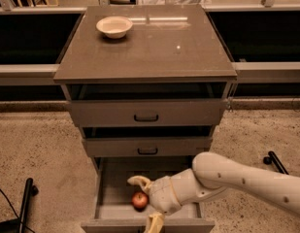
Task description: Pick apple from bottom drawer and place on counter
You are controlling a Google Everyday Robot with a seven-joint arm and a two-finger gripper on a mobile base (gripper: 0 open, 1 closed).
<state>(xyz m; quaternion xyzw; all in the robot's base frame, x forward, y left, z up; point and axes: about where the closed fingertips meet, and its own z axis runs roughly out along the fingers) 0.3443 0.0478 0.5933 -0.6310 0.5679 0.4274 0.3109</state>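
Note:
The small red-orange apple (139, 200) lies on the floor of the open bottom drawer (110, 198), near the middle front. My gripper (146, 202) reaches in from the right on a white arm and sits over the drawer, open, with one finger (139, 181) above the apple and the other (154, 223) below it. The apple lies between the fingers and I cannot tell whether they touch it. The counter (159, 47) is the glossy grey-brown top of the cabinet.
A white bowl (114, 26) stands at the counter's back left. The two upper drawers (145, 113) with black handles are pulled out a little. Black legs of other equipment stand on the speckled floor at the left (26, 198) and right (275, 161).

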